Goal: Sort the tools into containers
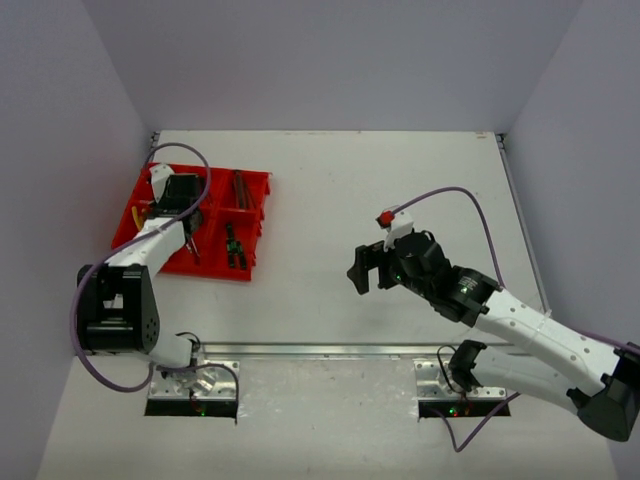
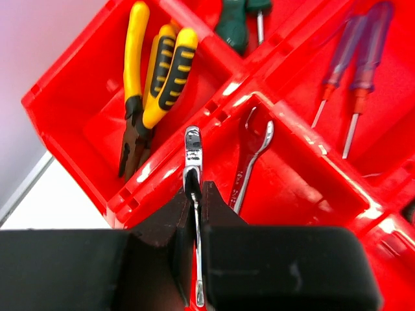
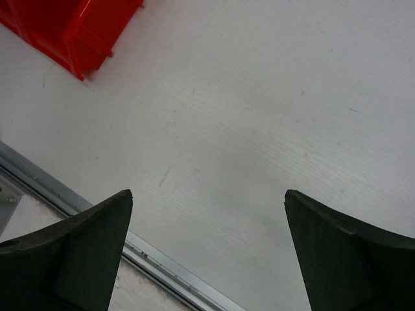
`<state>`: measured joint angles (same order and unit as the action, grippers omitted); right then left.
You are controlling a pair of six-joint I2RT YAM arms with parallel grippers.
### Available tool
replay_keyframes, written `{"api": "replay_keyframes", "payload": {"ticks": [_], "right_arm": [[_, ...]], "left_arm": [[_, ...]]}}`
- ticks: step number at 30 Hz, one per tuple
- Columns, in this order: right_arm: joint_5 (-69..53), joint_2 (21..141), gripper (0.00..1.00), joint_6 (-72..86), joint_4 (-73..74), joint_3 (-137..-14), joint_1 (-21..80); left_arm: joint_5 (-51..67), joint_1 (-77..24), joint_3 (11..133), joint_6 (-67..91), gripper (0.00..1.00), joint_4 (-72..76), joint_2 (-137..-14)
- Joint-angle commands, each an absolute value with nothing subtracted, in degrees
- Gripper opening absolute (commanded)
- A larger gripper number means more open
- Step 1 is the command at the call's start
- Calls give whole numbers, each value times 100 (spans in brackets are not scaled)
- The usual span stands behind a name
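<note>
The red tray (image 1: 258, 190) with its compartments sits at the table's far left. My left gripper (image 1: 186, 232) hovers over it, shut on a silver wrench (image 2: 192, 155) held edge-on between the jaws (image 2: 196, 194). Below lies a second silver wrench (image 2: 249, 162) in a compartment. Yellow-handled pliers (image 2: 159, 74) fill the neighbouring compartment, green-handled screwdrivers (image 2: 237, 23) and blue-handled screwdrivers (image 2: 353, 58) lie in others. My right gripper (image 1: 362, 270) stands open over bare table in the middle, nothing between its fingers (image 3: 91, 246).
A metal rail (image 1: 330, 350) runs across the table near the arm bases. A corner of the red tray (image 3: 71, 32) shows at the upper left of the right wrist view. Walls close the table on three sides.
</note>
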<state>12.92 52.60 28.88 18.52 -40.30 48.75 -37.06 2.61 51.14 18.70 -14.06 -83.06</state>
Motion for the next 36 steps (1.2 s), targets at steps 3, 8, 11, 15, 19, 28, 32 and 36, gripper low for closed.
{"api": "replay_keyframes", "payload": {"ticks": [3,8,11,15,19,28,32,36], "right_arm": [[1310,4977,99,2866,1660,-3937,4852],[1327,5052,99,2865,1644,-3945,4852],[1353,5158,99,2874,1644,-3964,4852],[1511,5236,99,2858,1644,-3989,4850],[1853,5184,99,2813,1773,-4079,4846],[3631,5379,99,2962,3103,-4799,4852],[4430,5263,99,2592,3611,-5169,4846],[4797,5006,99,2453,4398,-5691,4852]], "left_arm": [[-3827,281,5422,2241,10,-1473,-8641],[-3421,272,5499,2290,86,-1644,-8520],[-3226,264,5623,2259,100,-1729,-8144],[-2609,176,5875,2033,100,-1854,-7075],[-1603,114,5848,1796,100,-2021,-5769],[-1307,62,4512,1411,100,-1945,-3371],[-1293,-266,4165,1394,100,-2023,-2599],[-1151,-446,4166,1389,100,-2414,-2322]]}}
